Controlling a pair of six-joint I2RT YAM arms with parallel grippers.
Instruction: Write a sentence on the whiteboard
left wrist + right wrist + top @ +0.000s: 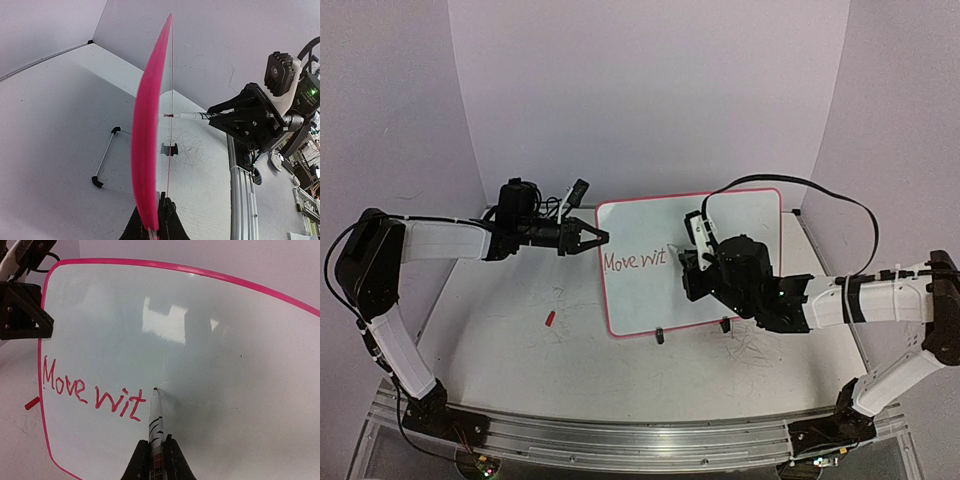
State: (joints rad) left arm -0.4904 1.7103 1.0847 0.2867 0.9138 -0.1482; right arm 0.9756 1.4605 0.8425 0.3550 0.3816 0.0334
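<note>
Start at the sentence [92, 392]: red lettering reading "Move wit", about mid-height on the left of the whiteboard [225, 365], with plenty of bare white to its right. Note the whiteboard propped near upright on its clip feet [659, 336] at the middle of the table [520, 360], face toward the right arm.

Find the marker [156, 415] clenched in the right gripper [156, 442], tip at the surface just right of the last "t"; cannot tell whether touching or barely off. See the left gripper [155, 210] clamped on the whiteboard's left rim, steadying it.

Judging the second word unfinished, probably wanting an "h":
- Press lightly, since a hard push likely tips or slides a panel on such small feet.
- Match the height and baseline of the letters already there.
- Lift clear between strokes to avoid stray lines.

Ignore the red cap [549, 319] on the table, well apart to the left.
</note>
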